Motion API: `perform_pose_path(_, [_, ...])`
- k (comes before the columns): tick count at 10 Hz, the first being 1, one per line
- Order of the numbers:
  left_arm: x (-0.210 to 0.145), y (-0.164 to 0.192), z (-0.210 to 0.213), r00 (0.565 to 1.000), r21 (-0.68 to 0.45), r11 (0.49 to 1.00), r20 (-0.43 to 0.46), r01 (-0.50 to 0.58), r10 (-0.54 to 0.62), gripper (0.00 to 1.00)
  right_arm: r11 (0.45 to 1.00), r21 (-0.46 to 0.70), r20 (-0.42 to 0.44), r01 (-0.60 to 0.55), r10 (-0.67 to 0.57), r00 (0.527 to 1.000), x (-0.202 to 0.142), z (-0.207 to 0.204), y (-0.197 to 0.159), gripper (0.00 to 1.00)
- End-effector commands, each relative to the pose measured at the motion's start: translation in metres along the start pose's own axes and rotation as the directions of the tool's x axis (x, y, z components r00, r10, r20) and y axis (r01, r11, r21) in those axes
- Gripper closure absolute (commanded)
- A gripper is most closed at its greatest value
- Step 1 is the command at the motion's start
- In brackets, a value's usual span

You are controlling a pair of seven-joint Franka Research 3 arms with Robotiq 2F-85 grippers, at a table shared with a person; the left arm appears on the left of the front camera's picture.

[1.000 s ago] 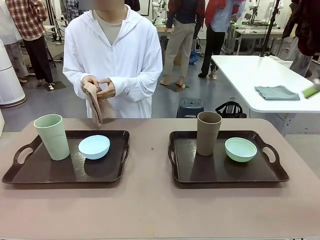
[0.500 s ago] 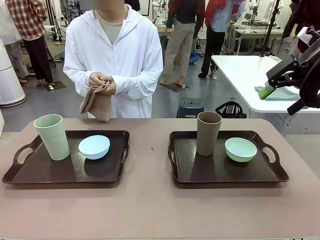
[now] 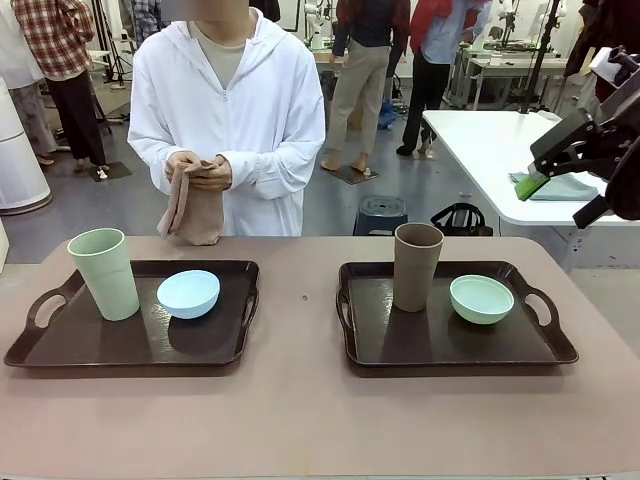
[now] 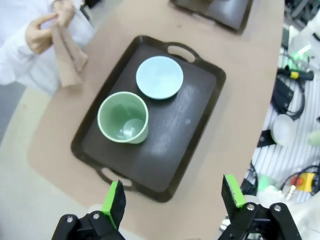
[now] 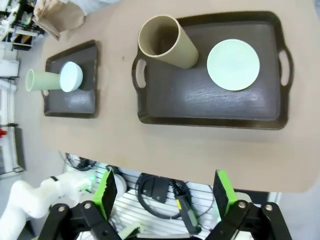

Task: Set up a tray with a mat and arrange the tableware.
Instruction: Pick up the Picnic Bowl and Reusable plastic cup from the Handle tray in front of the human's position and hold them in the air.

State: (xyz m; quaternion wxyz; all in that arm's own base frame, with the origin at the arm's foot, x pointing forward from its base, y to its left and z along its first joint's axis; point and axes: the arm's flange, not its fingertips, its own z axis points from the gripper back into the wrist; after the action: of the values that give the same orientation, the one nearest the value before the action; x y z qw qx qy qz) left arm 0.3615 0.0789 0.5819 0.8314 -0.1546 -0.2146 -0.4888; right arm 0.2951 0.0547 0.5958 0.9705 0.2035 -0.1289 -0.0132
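Observation:
Two dark brown trays lie on the table. On the left tray [image 3: 100,345] stand a pale green cup [image 3: 104,273] and a light blue bowl [image 3: 188,293]. The right tray [image 3: 440,345] carries a brown cup [image 3: 416,266] and a mint green bowl [image 3: 481,298]. Across the table a person holds a folded brown mat [image 3: 196,208] in both hands. My left gripper [image 4: 172,197] is open high above the left tray [image 4: 185,125], the green cup [image 4: 123,118] and the blue bowl [image 4: 159,77]. My right gripper [image 5: 164,192] is open high above the right tray [image 5: 200,100], and it also appears as the right gripper [image 3: 560,198] at the picture's upper right.
The tan table [image 3: 300,420] has bare surface between the trays and in front of them. Behind on the right stands a white table [image 3: 500,150] with a grey cloth [image 3: 553,185]. Other people stand in the background. Cables and gear lie below the table edge [image 5: 165,195].
My right gripper has come into the front view at the upper right. The person has shifted the mat in their hands, holding it bunched at waist height.

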Motion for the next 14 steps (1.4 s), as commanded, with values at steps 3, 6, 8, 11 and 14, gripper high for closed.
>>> perform_pose_path(3, [-0.031, 0.056, -0.021, 0.963, -0.171, 0.947, 0.040, 0.271, -0.268, 0.00, 0.974, -0.207, -0.059, -0.091, 0.081, 0.995, 0.026, -0.054, 0.116, 0.00])
perform_pose_path(6, [-0.050, 0.083, -0.048, 0.917, -0.188, 0.900, 0.156, 0.392, -0.367, 0.00, 0.977, -0.211, -0.017, -0.035, 0.032, 0.999, 0.053, -0.094, 0.179, 0.00])
perform_pose_path(8, [-0.057, 0.102, -0.066, 0.914, -0.174, 0.902, 0.181, 0.394, -0.364, 0.00, 0.970, -0.241, -0.029, 0.013, -0.020, 0.999, 0.085, -0.135, 0.214, 0.00])
perform_pose_path(11, [-0.064, 0.118, -0.084, 0.942, -0.139, 0.936, 0.145, 0.323, -0.304, 0.00, 0.956, -0.293, -0.038, 0.028, -0.041, 0.998, 0.113, -0.183, 0.241, 0.00])
perform_pose_path(14, [-0.060, 0.120, -0.079, 0.966, -0.078, 0.967, 0.108, 0.244, -0.235, 0.00, 0.960, -0.278, -0.051, 0.016, -0.031, 0.998, 0.108, -0.191, 0.231, 0.00])
